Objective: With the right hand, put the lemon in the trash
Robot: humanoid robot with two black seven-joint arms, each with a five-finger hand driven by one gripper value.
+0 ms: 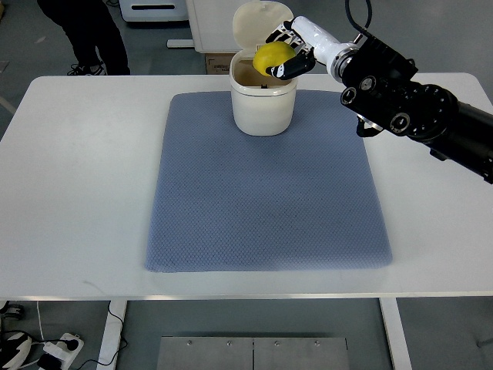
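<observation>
Right now your right hand [286,52] is closed around the lemon [273,58], fingers wrapped over its top and far side while the yellow fruit shows on the side facing the bin's middle. You have the lemon held directly over the open mouth of the trash bin [263,104], at about rim height on the bin's right half; whether it touches the rim you cannot tell from this angle. The bin is a cream round tub with its lid [258,21] flipped up and leaning back behind the opening. It stands near the far edge of the blue mat [266,200], roughly centred along that edge. The mat lies flat on the white table [77,169]. Your right arm [416,108] comes in from the right edge, black at the forearm and white at the wrist, reaching diagonally across the table's far right corner. Beyond the table's far left, a person's dark-trousered legs [92,31] stand on the floor.
</observation>
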